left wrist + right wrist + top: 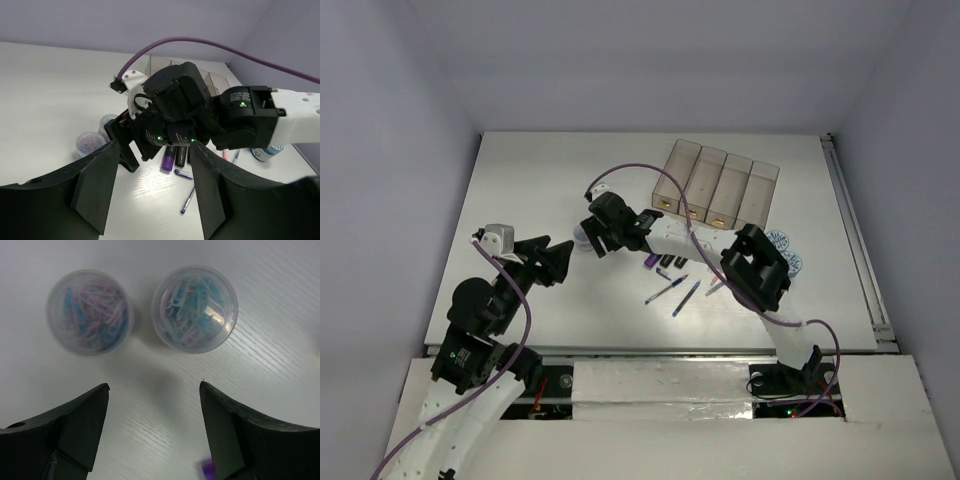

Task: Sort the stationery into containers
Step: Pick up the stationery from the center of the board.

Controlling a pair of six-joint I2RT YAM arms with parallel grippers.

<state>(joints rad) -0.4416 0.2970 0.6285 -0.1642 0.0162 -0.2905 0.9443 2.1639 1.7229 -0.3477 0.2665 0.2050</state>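
Paper-clip tubs [194, 309] side by side just ahead of the right claw [154, 385] — jaws wide, empty, ready to straddle one; left claw [154, 145] wide too.

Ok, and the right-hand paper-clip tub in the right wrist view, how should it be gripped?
Likely from straight above, the open right gripper closing across the round side wall of the tub. It stands upright, so only the wall can be pinched. The second tub sits close beside it, so place the fingers on the two sides clear of that gap.
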